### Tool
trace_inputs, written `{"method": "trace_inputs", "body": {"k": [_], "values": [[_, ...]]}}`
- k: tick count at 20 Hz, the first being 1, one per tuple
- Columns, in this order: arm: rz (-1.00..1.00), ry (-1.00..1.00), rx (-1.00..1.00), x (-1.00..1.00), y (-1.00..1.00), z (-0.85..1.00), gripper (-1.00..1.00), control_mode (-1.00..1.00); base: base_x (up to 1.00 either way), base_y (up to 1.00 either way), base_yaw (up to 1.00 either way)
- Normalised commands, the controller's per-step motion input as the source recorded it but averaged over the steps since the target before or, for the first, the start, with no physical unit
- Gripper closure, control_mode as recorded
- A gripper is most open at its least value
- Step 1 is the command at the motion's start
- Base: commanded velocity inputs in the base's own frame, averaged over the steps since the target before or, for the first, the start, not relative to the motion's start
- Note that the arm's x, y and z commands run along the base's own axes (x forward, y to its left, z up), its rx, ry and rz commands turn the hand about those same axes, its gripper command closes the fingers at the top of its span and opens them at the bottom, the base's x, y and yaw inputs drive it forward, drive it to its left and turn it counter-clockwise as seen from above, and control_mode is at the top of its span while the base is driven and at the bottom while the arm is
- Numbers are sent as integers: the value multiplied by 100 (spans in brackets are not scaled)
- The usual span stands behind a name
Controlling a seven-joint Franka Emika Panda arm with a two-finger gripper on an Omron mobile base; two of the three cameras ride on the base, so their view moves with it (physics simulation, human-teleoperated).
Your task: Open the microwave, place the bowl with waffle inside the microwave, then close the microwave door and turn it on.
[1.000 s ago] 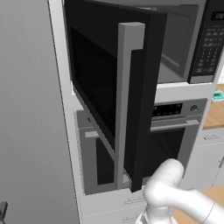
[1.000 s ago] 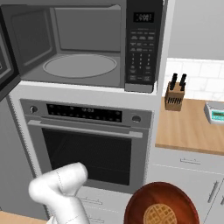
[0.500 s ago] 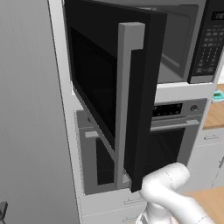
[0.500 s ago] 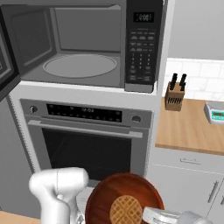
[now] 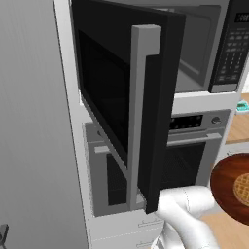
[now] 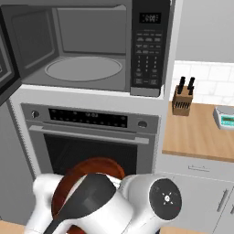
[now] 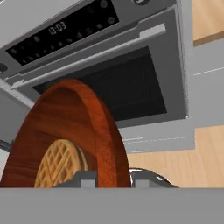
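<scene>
Bowl: your round reddish-brown bowl [image 7: 74, 131] with the tan waffle [image 7: 59, 164] is aloft before the silver oven [image 6: 91, 132], below the black microwave [image 6: 87, 50].
Gripper: your gripper [image 7: 113, 177] is clamped on the bowl's rim.
Done: microwave door [image 5: 121, 97] swung open.
Left: insert bowl, shut door, start.

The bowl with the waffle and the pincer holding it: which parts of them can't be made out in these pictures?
- Left base view: the bowl and waffle are cut off by the right edge.
- Right base view: the arm's white and dark body covers the bowl's lower part.
- Hand view: the pincer straddles the bowl's rim, but the grey band hides the waffle's bottom and all of the pincer but its fingertips.
</scene>
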Motion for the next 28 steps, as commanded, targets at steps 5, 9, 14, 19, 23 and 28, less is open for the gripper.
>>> {"method": "trace_inputs", "body": {"k": [5, 9, 14, 19, 23, 28], "values": [[-6, 15, -5, 3, 98, 94, 100, -100, 0, 0, 0], [-9, 16, -1, 21, 85, 84, 100, -100, 0, 0, 0], [-11, 31, -1, 52, 39, 21, 100, -100, 0, 0, 0], [0, 11, 9, 41, 1, 0, 100, -100, 0, 0, 0], [0, -1, 38, 22, -3, 0, 100, -100, 0, 0, 0], [-9, -2, 46, 6, 0, 24, 100, -100, 0, 0, 0]]}}
